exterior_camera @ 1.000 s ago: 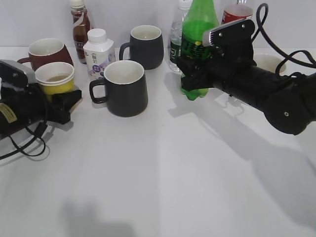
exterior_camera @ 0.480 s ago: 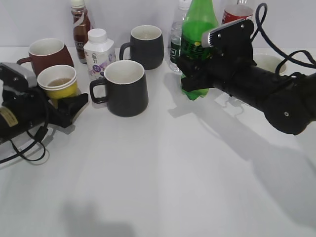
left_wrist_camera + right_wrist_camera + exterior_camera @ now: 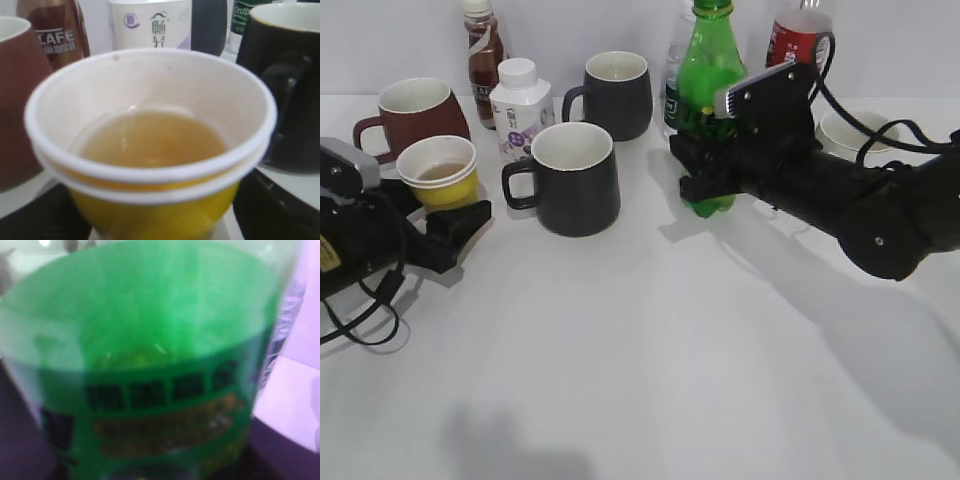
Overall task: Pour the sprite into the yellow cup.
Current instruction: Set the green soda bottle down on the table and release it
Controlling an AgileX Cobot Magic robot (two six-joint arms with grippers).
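Observation:
The sprite [image 3: 705,75] stands upright at the back right of the table and fills the right wrist view [image 3: 150,340]. My right gripper [image 3: 705,168] [image 3: 150,462] is shut on its lower body, at the label. The yellow cup [image 3: 442,185] stands at the left with pale amber liquid in it, and shows close up in the left wrist view [image 3: 155,210]. My left gripper [image 3: 440,212] [image 3: 152,227] is open around the cup's base. A dark finger sits on each side, with a thin gap showing at the right one.
A black mug [image 3: 570,180] stands right of the cup, with a second dark mug [image 3: 615,95] behind. A maroon mug [image 3: 415,108], a white milk bottle [image 3: 520,105] and a coffee bottle [image 3: 482,50] stand at back left. A water bottle [image 3: 672,85], a cola bottle [image 3: 798,40] and a white cup [image 3: 848,130] flank the sprite.
The right gripper has lowered the sprite and shifted it slightly left; its base now looks to rest on the table. The left gripper has opened wider; the cup barely moved.

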